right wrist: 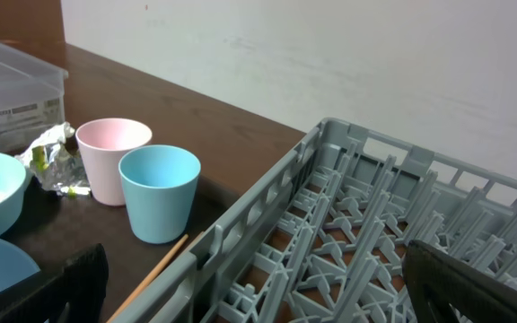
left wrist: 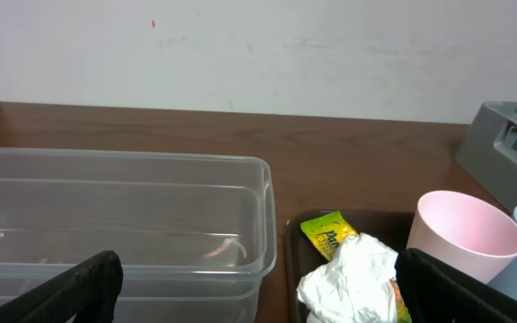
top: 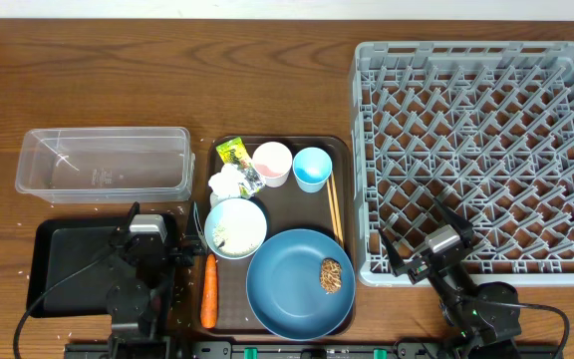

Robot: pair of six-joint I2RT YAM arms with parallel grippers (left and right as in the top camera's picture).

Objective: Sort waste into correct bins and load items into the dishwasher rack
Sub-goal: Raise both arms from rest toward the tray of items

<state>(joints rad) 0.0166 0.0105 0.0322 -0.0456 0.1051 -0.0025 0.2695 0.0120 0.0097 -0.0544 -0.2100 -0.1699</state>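
On the brown serving tray [top: 342, 150] lie a yellow-green wrapper [top: 232, 152], crumpled white paper [top: 230, 182], a pink cup [top: 272, 164], a light-blue cup [top: 312, 169], a light-blue bowl [top: 235, 227] with rice, a blue plate [top: 292, 289] bearing a brown lump [top: 333, 276], a carrot [top: 208, 290] and chopsticks [top: 334, 207]. My left gripper [top: 183, 243] is open and empty over the black tray [top: 68, 264], facing the paper [left wrist: 353, 278] and the clear tub [left wrist: 124, 215]. My right gripper [top: 417, 235] is open and empty at the grey rack's [top: 481, 160] front left corner.
The clear tub [top: 105, 163] stands empty behind the black tray at the left. White grains are scattered on the table beside the black tray. The rack [right wrist: 348, 242] fills the right side. In the right wrist view the light-blue cup [right wrist: 158, 193] and the pink cup [right wrist: 110, 157] stand just left of the rack.
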